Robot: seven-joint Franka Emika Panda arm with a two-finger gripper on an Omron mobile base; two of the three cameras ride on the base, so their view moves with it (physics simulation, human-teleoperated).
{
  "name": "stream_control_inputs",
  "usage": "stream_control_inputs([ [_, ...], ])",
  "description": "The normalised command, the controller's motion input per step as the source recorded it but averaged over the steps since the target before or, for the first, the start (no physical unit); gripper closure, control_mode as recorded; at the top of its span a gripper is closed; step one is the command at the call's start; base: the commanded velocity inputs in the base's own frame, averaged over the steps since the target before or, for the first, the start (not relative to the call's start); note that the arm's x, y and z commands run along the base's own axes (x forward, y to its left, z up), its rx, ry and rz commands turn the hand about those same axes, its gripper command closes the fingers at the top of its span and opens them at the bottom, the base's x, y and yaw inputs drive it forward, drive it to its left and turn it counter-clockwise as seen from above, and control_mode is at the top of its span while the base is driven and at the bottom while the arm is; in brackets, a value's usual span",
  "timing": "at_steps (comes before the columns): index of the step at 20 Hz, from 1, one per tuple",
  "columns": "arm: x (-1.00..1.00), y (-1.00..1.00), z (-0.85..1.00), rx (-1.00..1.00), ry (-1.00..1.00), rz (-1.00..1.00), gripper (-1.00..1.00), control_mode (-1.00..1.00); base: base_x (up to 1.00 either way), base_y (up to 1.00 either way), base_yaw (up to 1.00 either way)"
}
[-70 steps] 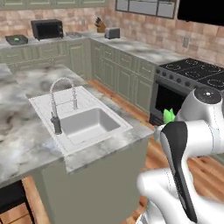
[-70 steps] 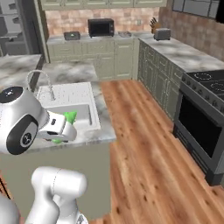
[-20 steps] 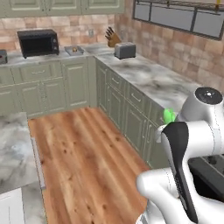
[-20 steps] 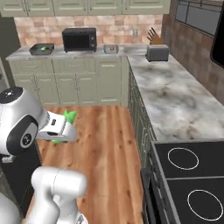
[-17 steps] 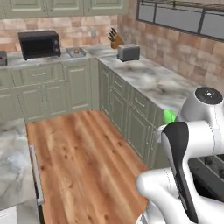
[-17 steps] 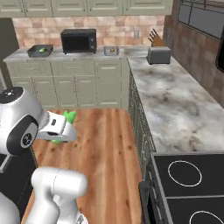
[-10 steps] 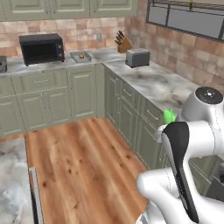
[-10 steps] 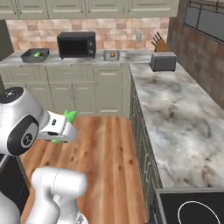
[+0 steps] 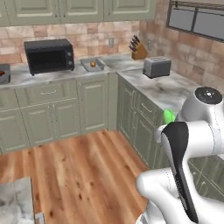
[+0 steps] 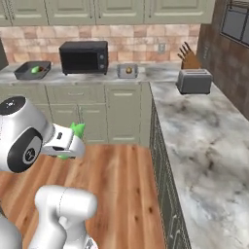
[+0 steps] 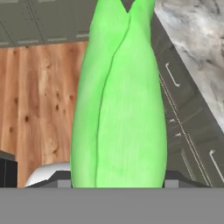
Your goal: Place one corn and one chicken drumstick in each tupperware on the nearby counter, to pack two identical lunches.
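My gripper [image 10: 68, 144] is shut on a bright-green corn [image 11: 120, 100], held at chest height over the wood floor; its tip pokes out by the arm [image 9: 169, 115]. On the far counter [image 10: 155, 73], one grey tupperware [image 10: 22, 74] left of the microwave holds a green corn [image 10: 35, 69]. A second tupperware [image 10: 121, 73] right of the microwave holds a brown-orange chicken drumstick [image 10: 128, 70]. The same tupperware [image 9: 85, 66] and drumstick [image 9: 92, 64] show in the left base view. Both trays are well ahead of the gripper.
A black microwave [image 10: 83, 57] stands between the trays. A toaster [image 10: 194, 80] and a knife block [image 10: 188, 59] sit near the counter's corner. The side counter [image 10: 204, 146] runs along the right. Wood floor [image 9: 83, 170] lies open ahead.
The base has driven and turned, so both base views have swung from the island and stove to the microwave counter, now closer. The corn stays in my grip.
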Motion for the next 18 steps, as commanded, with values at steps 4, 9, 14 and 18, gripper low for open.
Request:
stream_control_inputs([
  [4, 0.0, 0.0, 0.0, 0.0, 0.0, 0.0, 1.0, 1.0, 1.0, 0.0, 0.05],
  [9, 0.0, 0.0, 0.0, 0.0, 0.0, 0.0, 1.0, 1.0, 1.0, -0.06, 0.02],
  [14, 0.0, 0.0, 0.0, 0.0, 0.0, 0.0, 1.0, 1.0, 1.0, -0.22, 0.0],
  [18, 0.0, 0.0, 0.0, 0.0, 0.0, 0.0, 1.0, 1.0, 1.0, -0.3, 0.0],
])
